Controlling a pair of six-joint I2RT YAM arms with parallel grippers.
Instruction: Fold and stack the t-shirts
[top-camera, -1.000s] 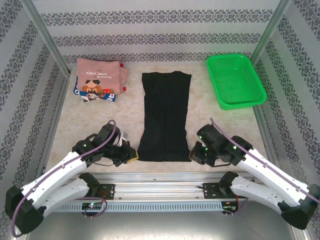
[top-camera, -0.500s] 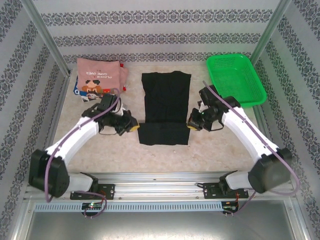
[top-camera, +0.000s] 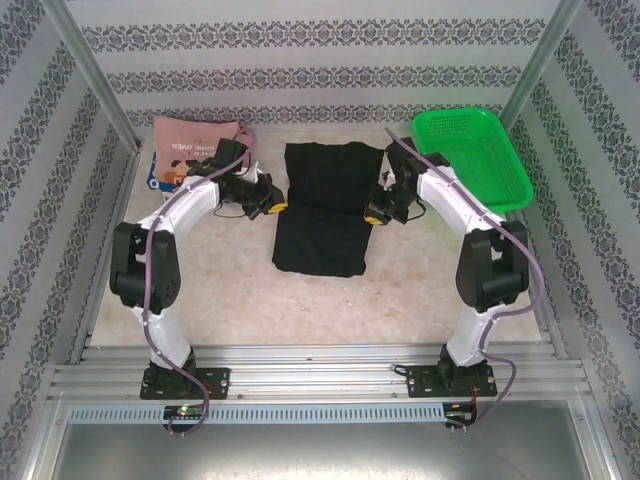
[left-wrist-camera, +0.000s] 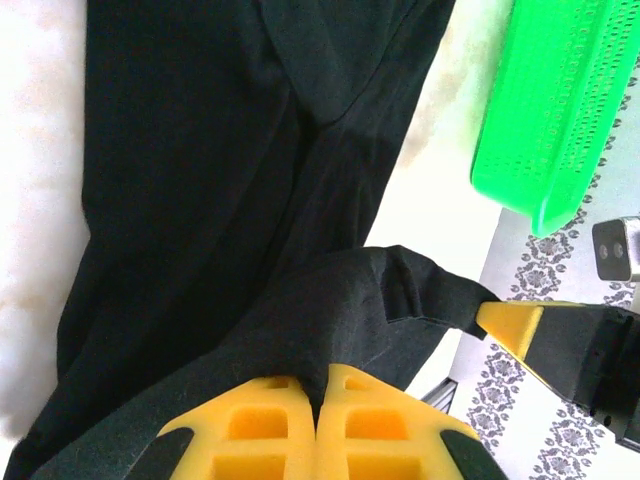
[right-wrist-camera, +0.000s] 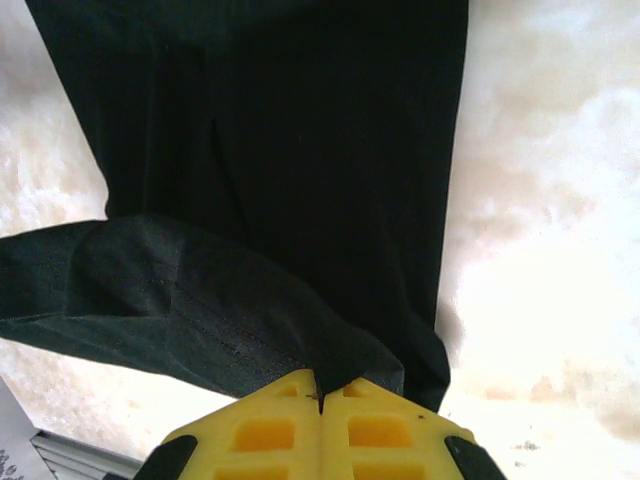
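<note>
Black cloth is pinched in both of my grippers. The left gripper (top-camera: 268, 203) has its yellow fingers (left-wrist-camera: 262, 425) pressed together on one side of the black t-shirt (top-camera: 322, 175), and the right gripper (top-camera: 377, 213) is clamped the same way on the opposite side. Between them the raised edge runs across, held above the part of the shirt that lies flat on the pale table (top-camera: 230, 290). The shirt sits in the middle of the table, its length running away from my bases.

At the far left corner the pink t-shirt (top-camera: 190, 140) rests on the blue-and-white t-shirt (top-camera: 153, 180) — my left arm crosses in front of them. The green basket (top-camera: 495, 185) stands at the far right, apart from the black shirt.
</note>
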